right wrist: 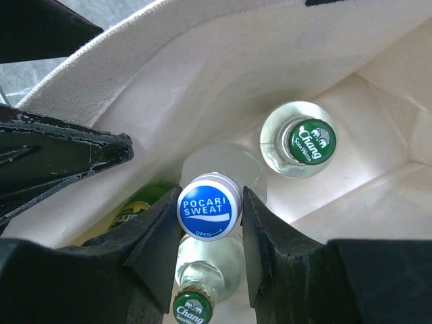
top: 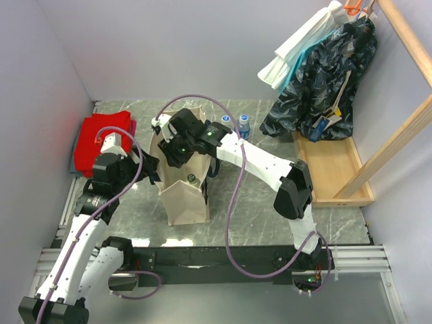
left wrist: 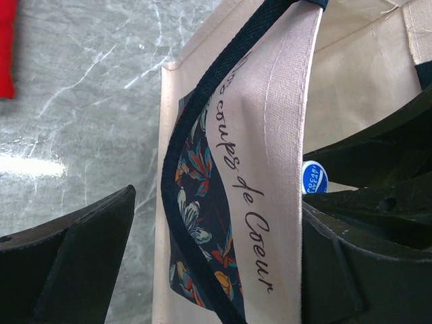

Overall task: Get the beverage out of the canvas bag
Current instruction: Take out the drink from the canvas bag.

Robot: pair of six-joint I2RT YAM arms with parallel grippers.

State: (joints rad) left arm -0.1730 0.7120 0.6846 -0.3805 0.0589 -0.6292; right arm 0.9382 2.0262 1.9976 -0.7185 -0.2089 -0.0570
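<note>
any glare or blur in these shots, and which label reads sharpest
Left wrist: white glare streak on the marble table, script on the canvas bag crisp; right wrist: the Pocari Sweat cap reads sharpest, framed by the right pincer, dark and underlit; top external: the red cloth throws a red tint on the wall beside it.

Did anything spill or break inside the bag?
No, nothing stands out. The blue-capped bottle and the green-capped bottle beside it stand upright in the bag, caps on, and the lining looks dry.
</note>
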